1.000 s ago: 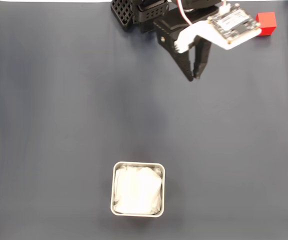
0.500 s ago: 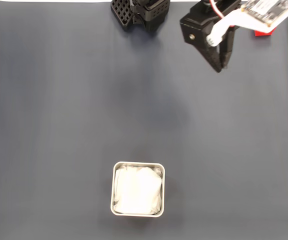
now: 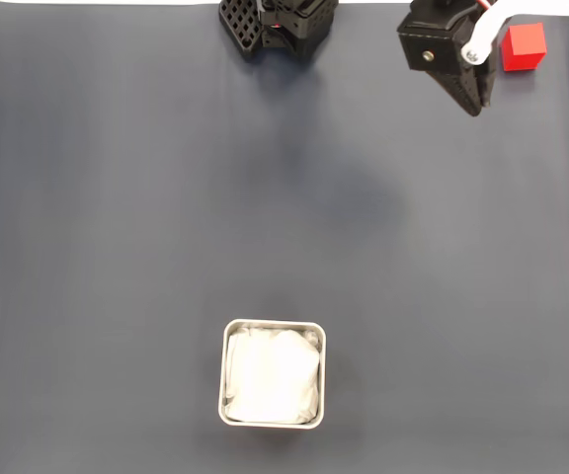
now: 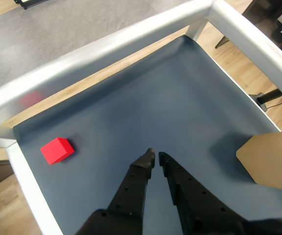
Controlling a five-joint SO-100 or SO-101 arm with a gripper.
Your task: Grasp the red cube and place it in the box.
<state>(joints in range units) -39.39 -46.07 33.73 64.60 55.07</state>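
I see the dark blue-grey tabletop mat (image 3: pixel 117 197) spreading across the whole fixed view; in the wrist view it is framed by a pale metal rail (image 4: pixel 106 44) running along its far edge and down one side, with wooden floor beyond. Next in size is the black arm base (image 3: pixel 280 25), sitting at the top edge of the mat, left of the gripper in the fixed view. The box (image 3: pixel 273 326), with its pale metallic rim and crumpled white lining, stands near the bottom edge of the mat, a little left of centre, well apart from everything else. The gripper (image 3: pixel 475 105) hangs near the top right corner, tips pointing down the picture; in the wrist view (image 4: pixel 154 157) I read its two black fingers as drawn almost together, with only a thin slit between the tips and nothing held. The red cube (image 3: pixel 523 47) rests on the mat in that top right corner, just beside the gripper, untouched; in the wrist view it lies (image 4: pixel 57 150) close to the side rail.
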